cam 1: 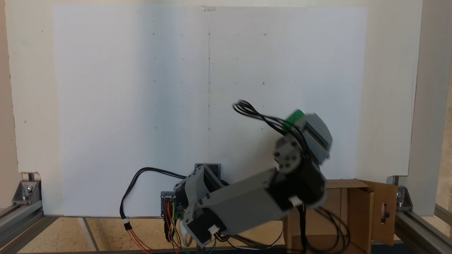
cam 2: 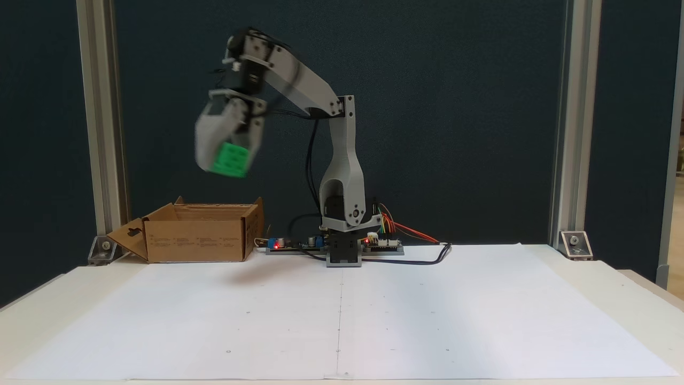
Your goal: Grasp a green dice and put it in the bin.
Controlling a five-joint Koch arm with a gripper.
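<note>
- Gripping the green dice (cam 2: 231,159) between the jaws of the gripper (cam 2: 227,160), high above the table (cam 2: 481,321).
- Hanging up in the air above and just in front of the bin (cam 2: 195,240), blurred in both fixed views.
- Judging the dice (cam 1: 295,118) as light, rigid and smooth, probably a bit slippery at its rounded corners.
- Pressing on two opposite flat faces looking the safest hold.
- Needing release squarely over the open box (cam 1: 356,211).

We see a white paper sheet (cam 2: 427,310) marked with small dots — flanked by aluminium frame posts (cam 2: 565,123) and corner brackets (cam 2: 574,243).
</note>
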